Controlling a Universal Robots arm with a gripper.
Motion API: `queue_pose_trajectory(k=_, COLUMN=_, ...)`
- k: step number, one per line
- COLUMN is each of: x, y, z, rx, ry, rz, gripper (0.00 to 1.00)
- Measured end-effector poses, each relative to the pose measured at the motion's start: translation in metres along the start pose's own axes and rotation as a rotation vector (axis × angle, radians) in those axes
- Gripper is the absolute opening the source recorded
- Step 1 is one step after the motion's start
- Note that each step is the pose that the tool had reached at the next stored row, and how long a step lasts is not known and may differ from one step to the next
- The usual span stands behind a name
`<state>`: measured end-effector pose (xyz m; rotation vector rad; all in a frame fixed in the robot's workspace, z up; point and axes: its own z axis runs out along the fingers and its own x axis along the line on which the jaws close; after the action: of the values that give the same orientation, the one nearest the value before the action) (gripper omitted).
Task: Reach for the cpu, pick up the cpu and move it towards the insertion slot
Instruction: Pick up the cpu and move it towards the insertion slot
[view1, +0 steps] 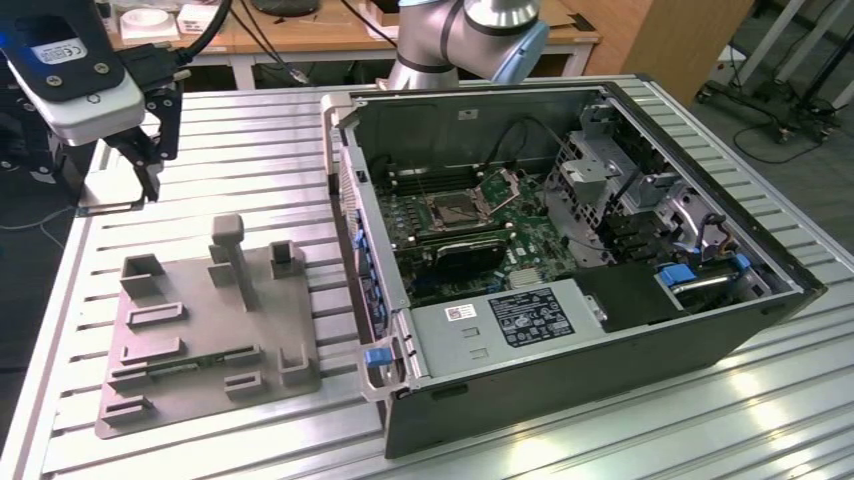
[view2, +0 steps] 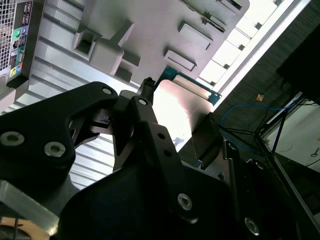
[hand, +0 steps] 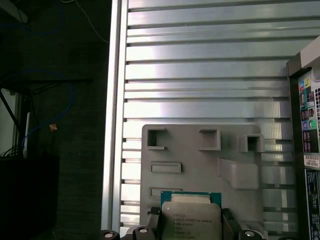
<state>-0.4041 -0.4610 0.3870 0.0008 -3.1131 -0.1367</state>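
Note:
In both wrist views my gripper (hand: 191, 222) (view2: 179, 106) is shut on the cpu (hand: 191, 216) (view2: 176, 107), a flat square chip with a silver-grey top and a green rim, held by two opposite edges. The chip hangs above the grey plastic fixture (hand: 200, 160). In the exterior view the gripper (view1: 140, 160) is raised over the table's far corner on the exterior view's left, well away from the open computer case. The insertion slot (view1: 461, 208) lies on the green motherboard inside that case, with its metal lid plate (view1: 514, 185) hinged up.
The grey fixture (view1: 200, 320) with upright posts lies on the ribbed metal table (view1: 240, 130), beside the open computer case (view1: 574, 250). The case wall (view1: 354, 230) stands between fixture and motherboard. The arm's base (view1: 461, 40) rises behind the case. The table edge (hand: 116, 125) drops to a dark floor.

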Motion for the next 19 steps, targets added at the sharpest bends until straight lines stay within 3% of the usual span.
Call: queue_pose_trajectory(k=19, x=-0.0066, y=0.0000, z=0.0000, rx=0.0000, ry=0.0000, rz=0.000, gripper=0.55)
